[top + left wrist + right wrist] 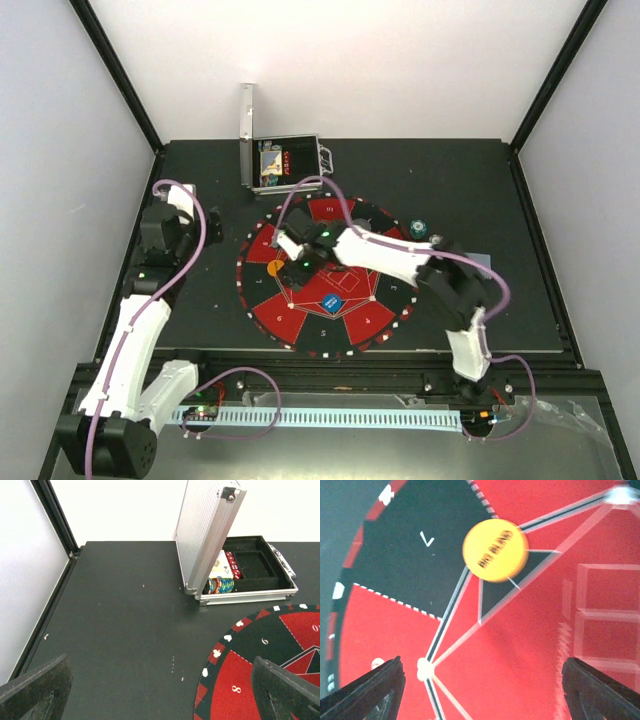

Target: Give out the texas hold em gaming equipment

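An orange disc [495, 550] printed "BIG BLIND" lies flat on the red-and-black mat [530, 645], ahead of my right gripper [482, 690]. That gripper is open with nothing between its fingers. From above, the orange disc [275, 267] sits at the mat's left side, just beside the right gripper [287, 256]. A blue disc [332, 303] lies nearer the mat's front. A teal chip stack [420, 228] stands off the mat's right rim. My left gripper [160, 690] is open and empty over bare table, left of the mat. More chips [220, 585] sit in the open case.
The silver case [210, 530] stands open at the back of the table with red dice [232, 565] and cards inside. The mat [300, 330] covers the table's middle. White walls and black frame posts enclose the table.
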`<move>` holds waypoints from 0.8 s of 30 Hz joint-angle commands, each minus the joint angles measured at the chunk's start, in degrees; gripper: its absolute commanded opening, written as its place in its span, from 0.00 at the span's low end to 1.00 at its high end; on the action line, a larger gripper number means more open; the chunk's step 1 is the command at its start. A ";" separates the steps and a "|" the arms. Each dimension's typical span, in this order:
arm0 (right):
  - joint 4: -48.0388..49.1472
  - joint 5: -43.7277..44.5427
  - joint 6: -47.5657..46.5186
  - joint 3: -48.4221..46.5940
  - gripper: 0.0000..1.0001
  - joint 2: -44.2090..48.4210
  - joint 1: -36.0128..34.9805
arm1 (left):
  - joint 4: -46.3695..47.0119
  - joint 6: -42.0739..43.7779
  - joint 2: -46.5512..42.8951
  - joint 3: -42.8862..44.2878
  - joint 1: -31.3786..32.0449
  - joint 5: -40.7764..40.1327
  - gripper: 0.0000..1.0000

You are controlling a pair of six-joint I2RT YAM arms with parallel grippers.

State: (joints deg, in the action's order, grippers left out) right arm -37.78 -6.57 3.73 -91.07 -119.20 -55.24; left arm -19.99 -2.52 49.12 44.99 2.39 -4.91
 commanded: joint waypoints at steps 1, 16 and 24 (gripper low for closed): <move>-0.29 1.94 5.87 9.22 0.88 17.89 5.56 | 0.68 0.20 -2.24 1.72 0.37 -1.59 0.99; -6.67 15.18 16.32 32.29 0.98 36.98 42.47 | 0.41 -0.73 -2.79 1.69 0.48 -2.43 0.99; -5.96 14.11 16.14 35.42 0.97 33.78 42.76 | 0.41 -0.73 -2.63 1.67 0.48 -2.19 0.99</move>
State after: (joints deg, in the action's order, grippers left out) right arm -43.83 6.96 19.03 -57.25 -84.73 -12.69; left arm -19.84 -2.59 47.13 44.99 2.61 -6.35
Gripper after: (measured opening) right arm 0.975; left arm 0.990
